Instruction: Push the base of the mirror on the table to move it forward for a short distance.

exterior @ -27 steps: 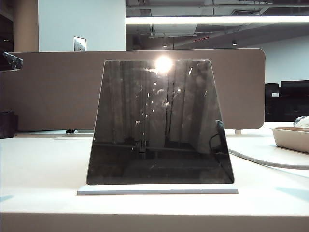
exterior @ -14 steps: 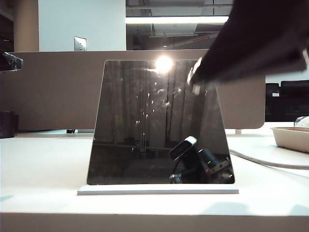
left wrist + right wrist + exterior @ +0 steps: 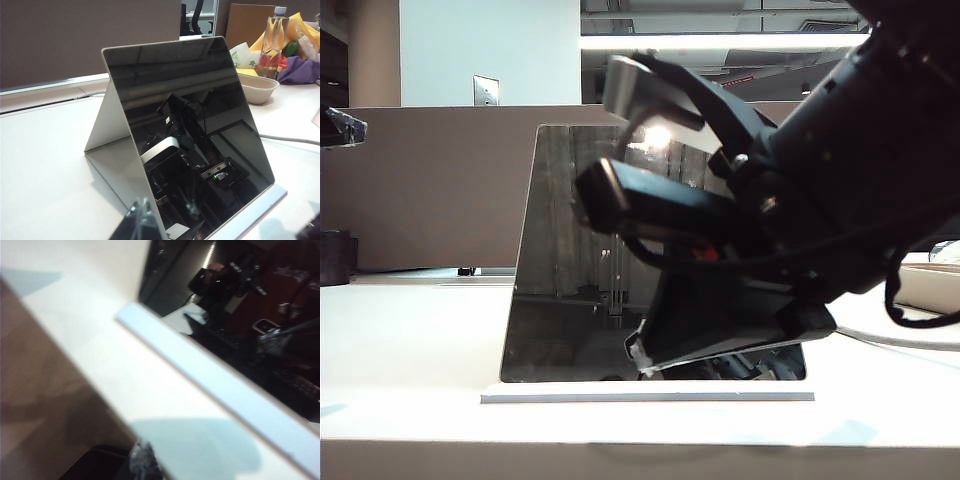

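The mirror stands upright on the surface, its dark panel leaning back on a pale rear support, its base lying flat just under the panel's bottom edge and near the surface's front edge; behind the mirror runs a wide brown partition, and off to one side of it sit a white cable and a beige tray.

The right arm fills the space in front of the mirror in the exterior view, covering much of the panel's right half; its right hand shows only as a blurred tip in the right wrist view, above the surface in front of the base and apart from it; its fingers are closed, and nothing appears to be in it.

The left hand hangs beside the mirror, off the panel's left side edge; only a fingertip shows, but the hand is closed too; it seems to carry nothing.

The step in hand looks like the approach, with no contact yet made on the base; the next move calls for lowering the right hand until it meets the base's front edge, low and square, then a short steady push; pressing on the panel instead could tip the mirror.
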Motion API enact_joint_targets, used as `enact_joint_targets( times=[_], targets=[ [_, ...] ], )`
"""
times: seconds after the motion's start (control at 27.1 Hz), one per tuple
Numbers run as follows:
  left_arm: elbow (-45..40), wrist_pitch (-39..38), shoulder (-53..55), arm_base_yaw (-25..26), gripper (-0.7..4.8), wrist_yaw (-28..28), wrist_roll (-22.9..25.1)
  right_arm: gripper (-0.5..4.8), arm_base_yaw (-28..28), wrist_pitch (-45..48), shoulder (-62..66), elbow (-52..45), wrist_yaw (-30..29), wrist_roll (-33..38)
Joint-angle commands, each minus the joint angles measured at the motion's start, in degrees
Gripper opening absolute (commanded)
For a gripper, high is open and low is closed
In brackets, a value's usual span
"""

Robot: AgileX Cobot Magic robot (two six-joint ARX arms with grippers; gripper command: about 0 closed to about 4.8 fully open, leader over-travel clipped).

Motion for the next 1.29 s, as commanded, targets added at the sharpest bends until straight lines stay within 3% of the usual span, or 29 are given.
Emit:
enact_joint_targets(
  times=[0.04,0.29,0.48,1.29],
  targets=[
    [0.0,0.5,0.0,-0.1,-0.01,0.2,0.2,-0.04,-2.6,1.0,0.8,0.3,0.5,0.0],
    [0.0,0.5,0.0,-0.1,-0.01,0.2,0.2,-0.04,-8.1,-0.1,1.1,0.3,-3.9,-0.5],
    [0.0,0.5,0.0,-0.1,-0.01,0.2,0.2,-0.04,-8.4,-0.6,1.4,0.3,-4.3,-3.1],
    [0.0,0.5,0.0,-0.1,-0.01,0.2,0.2,-0.04,-11.9,0.9,6.8,0.3,-5.1,-3.5]
  ],
)
